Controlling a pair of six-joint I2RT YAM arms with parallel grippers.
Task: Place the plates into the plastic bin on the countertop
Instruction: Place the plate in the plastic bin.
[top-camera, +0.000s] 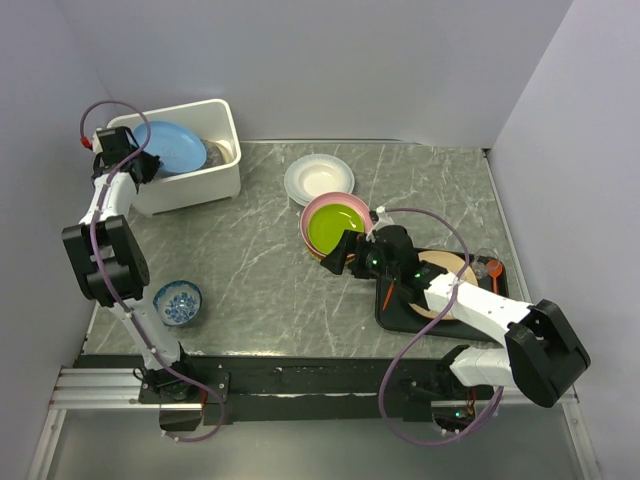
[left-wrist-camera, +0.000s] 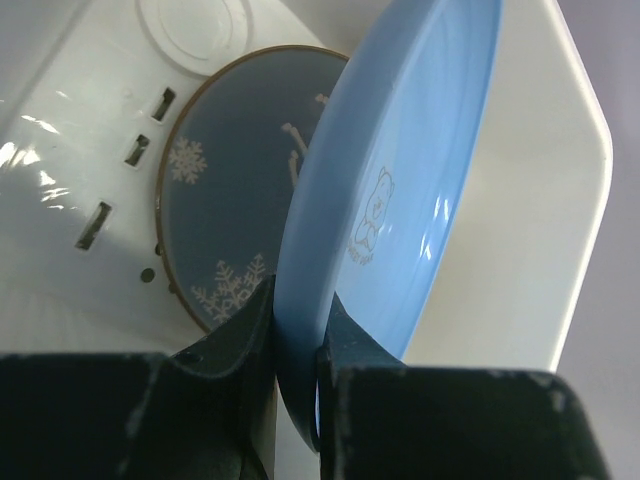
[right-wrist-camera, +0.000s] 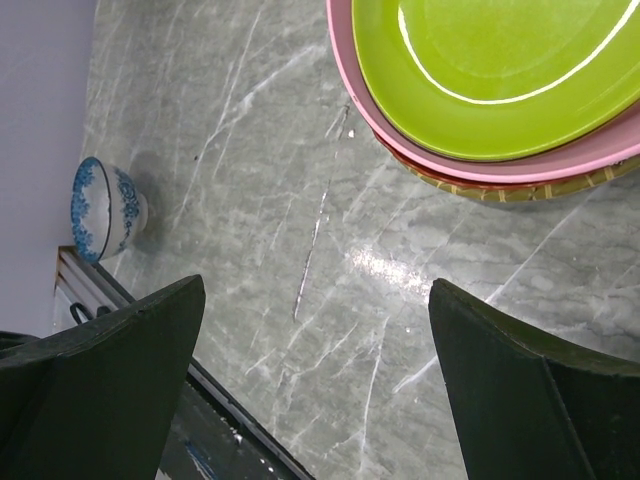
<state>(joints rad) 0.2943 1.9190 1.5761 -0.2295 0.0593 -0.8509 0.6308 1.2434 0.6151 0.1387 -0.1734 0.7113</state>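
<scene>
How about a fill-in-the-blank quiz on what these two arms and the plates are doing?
The left arm's jaws grip the tilted round plate, whose colour is ____.
The white rectangular plastic bin stands at the far ____ corner of the grey-green marbled countertop.
The right arm's jaws hang ____ and empty.
On the pink round plate rests a ____ one.
Missing words: light blue; left; open; green.

light blue plate (top-camera: 170, 145), white bin (top-camera: 200, 185), green plate (right-wrist-camera: 480, 70), pink plate (right-wrist-camera: 480, 170), blue-and-white patterned bowl (top-camera: 178, 302).
</scene>
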